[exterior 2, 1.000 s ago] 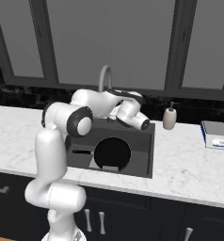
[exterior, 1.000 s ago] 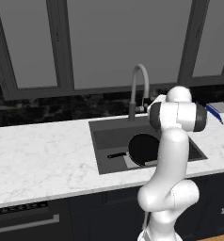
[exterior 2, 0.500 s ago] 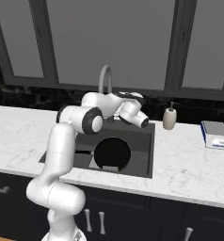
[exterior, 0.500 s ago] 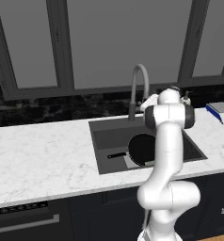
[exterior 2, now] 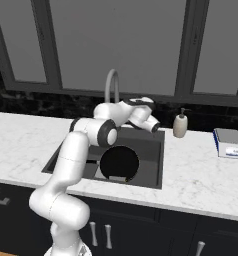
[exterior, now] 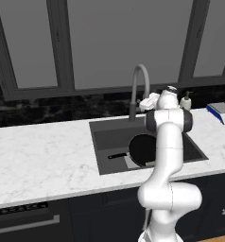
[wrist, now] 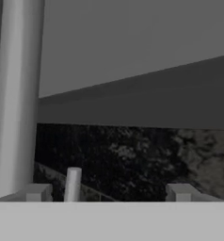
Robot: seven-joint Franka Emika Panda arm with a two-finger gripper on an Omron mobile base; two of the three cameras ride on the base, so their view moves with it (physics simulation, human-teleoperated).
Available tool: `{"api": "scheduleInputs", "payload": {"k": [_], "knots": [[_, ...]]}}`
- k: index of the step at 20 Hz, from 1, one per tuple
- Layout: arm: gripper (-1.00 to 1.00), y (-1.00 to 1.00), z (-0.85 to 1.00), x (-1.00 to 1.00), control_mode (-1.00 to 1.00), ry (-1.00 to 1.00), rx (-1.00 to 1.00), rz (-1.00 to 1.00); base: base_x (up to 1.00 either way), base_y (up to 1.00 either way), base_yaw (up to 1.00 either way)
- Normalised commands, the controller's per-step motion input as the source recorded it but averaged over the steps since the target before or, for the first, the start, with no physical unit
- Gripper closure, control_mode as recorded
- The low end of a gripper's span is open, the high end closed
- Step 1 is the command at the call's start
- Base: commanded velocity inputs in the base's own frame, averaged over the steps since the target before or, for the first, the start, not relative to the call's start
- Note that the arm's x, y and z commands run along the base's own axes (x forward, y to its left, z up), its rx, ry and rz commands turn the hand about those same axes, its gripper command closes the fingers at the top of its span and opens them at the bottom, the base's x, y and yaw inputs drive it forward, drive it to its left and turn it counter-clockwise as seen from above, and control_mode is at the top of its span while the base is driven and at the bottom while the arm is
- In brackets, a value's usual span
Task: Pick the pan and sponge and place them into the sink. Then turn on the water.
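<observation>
The round, flat black frying pan point(exterior: 142, 149) lies at the bottom of the large dark grey recessed sink basin point(exterior: 105, 142), below and in front of the hand, its thin straight handle point(exterior: 117, 155) pointing away to the basin's left side. It sits flat and free of the gripper, which suggests the placing step for it is done. The small yellow sponge cannot be made out in the basin; the arm covers part of the floor, so where it lies I cannot tell.

The white two-finger gripper point(exterior 2: 152, 123) is raised above the back rim of the sink, beside the tall grey arched gooseneck faucet point(exterior: 139, 90), with its jaws spread wide and nothing between them. In the hand view, the faucet's grey column point(wrist: 16, 99) stands close on the left and a small pale upright stub point(wrist: 72, 184), probably the faucet's lever, rises between the fingertips point(wrist: 36, 192). That pose reads as an approach to the tap, the hand empty so it can push or nudge the lever to start the water. No water runs from the spout.

The white soap pump bottle point(exterior 2: 179, 124) stands on the marble counter point(exterior: 34, 156) just past the hand, to the right of the basin, and the blue-and-white flat stack point(exterior 2: 228, 143) lies farther right, both well clear of the reach.
</observation>
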Motion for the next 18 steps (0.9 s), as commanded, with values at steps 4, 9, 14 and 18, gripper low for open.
{"api": "scheduleInputs", "payload": {"k": [4, 9, 14, 18], "knots": [[1.00, -0.33, -0.39, 0.59, -1.00, 0.06, 0.02, -0.09, 0.00, 0.00, 0.00], [1.00, -0.66, -0.31, 0.35, -1.00, 0.06, 0.02, -0.14, 0.00, 0.00, 0.00], [1.00, -0.87, -0.09, 0.18, -1.00, 0.05, 0.05, -0.17, 0.00, 0.00, 0.00], [1.00, -0.88, 0.00, 0.24, -1.00, 0.08, 0.07, -0.18, 0.00, 0.00, 0.00]]}}
